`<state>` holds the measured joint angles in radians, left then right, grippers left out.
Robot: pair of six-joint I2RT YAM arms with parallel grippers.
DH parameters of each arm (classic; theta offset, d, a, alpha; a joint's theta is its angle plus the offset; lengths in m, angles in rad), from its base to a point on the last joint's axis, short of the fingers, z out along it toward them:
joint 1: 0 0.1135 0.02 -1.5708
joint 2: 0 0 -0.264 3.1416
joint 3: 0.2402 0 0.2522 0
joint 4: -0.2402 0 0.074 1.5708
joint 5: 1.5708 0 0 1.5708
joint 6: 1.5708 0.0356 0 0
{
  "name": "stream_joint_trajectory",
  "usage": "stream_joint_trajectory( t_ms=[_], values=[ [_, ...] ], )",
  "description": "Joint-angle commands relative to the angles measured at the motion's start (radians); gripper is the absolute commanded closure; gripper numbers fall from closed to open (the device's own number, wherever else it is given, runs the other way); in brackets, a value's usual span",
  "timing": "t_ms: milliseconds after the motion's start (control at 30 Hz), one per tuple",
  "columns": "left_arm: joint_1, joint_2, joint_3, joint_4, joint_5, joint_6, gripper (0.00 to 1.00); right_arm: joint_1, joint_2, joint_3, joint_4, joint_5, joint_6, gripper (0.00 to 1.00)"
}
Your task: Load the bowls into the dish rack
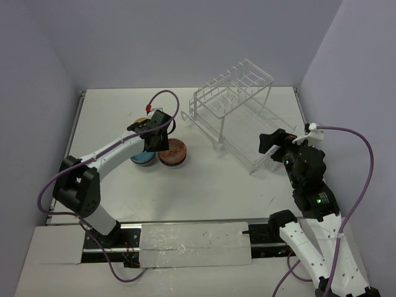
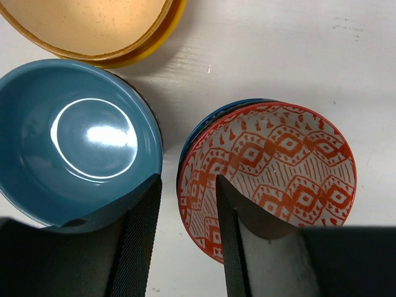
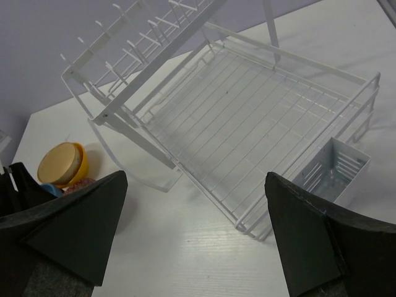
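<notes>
My left gripper (image 1: pixel 154 143) (image 2: pixel 187 182) reaches down over the bowls, and its jaws straddle the near rim of a red-and-white patterned bowl (image 2: pixel 278 154) (image 1: pixel 172 152). One finger is inside that bowl. The other stands in the gap beside a glossy blue bowl (image 2: pixel 80 136) (image 1: pixel 143 158), with a strip of table still showing between it and the patterned bowl. The patterned bowl sits nested in a dark blue one (image 2: pixel 210 119). An orange-yellow bowl (image 2: pixel 148 49) (image 3: pixel 62 164) holds a tan one. The white wire dish rack (image 1: pixel 238 111) (image 3: pixel 247 111) stands far right. My right gripper (image 1: pixel 272 141) (image 3: pixel 195 185) hovers wide open and empty at the rack's near corner.
A small slotted cutlery basket (image 3: pixel 331 170) hangs on the rack's near right corner. The rack's slotted top tier (image 3: pixel 148 43) slopes above its flat lower grid. Purple-grey walls close the table at the back and sides. Bare table (image 1: pixel 216 185) lies between bowls and rack.
</notes>
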<state>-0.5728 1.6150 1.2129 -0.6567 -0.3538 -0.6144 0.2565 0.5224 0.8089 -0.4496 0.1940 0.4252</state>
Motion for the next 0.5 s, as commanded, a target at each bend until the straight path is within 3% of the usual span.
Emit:
stream_joint_trajectory(
  t_ms=[0,133,467],
  values=[
    [-0.004,-0.004,0.040,0.011,-0.008,0.007,0.55,0.010,-0.015,-0.013,0.046,0.016,-0.013,0.00],
    [-0.004,0.008,0.025,0.032,0.033,0.004,0.63,0.010,-0.015,-0.011,0.045,0.013,-0.013,0.00],
    [-0.004,0.040,0.036,0.037,0.035,0.002,0.66,0.012,-0.027,-0.020,0.048,0.012,-0.014,0.00]
  ],
)
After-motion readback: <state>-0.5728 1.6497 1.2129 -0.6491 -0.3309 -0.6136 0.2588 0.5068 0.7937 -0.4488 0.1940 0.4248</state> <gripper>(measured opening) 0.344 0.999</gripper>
